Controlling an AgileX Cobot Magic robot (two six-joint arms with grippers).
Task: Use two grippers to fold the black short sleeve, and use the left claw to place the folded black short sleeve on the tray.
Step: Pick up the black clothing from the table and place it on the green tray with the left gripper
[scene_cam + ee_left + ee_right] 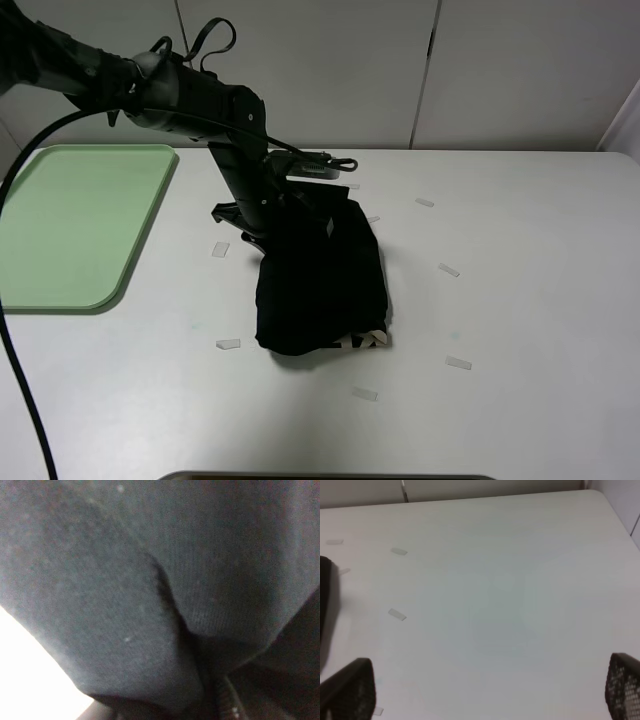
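The black short sleeve (320, 285) hangs folded into a compact bundle above the table's middle, with a bit of pale lettering showing at its near right corner. My left gripper (268, 218) reaches in from the left and holds up the bundle by its far left edge, where the cloth rides up against it. In the left wrist view black cloth (150, 580) fills the frame and creases toward a dark finger (227, 705), so the jaws look closed on it. My right gripper (490, 695) is open over bare table, its fingertips (350, 690) wide apart. The pale green tray (70, 230) sits at the left.
Small tape marks (448, 270) dot the white table (520, 230) around the shirt. The shirt's dark edge (327, 600) shows at the side of the right wrist view. A white wall stands behind the table. A dark edge (330, 477) lies at the table's front.
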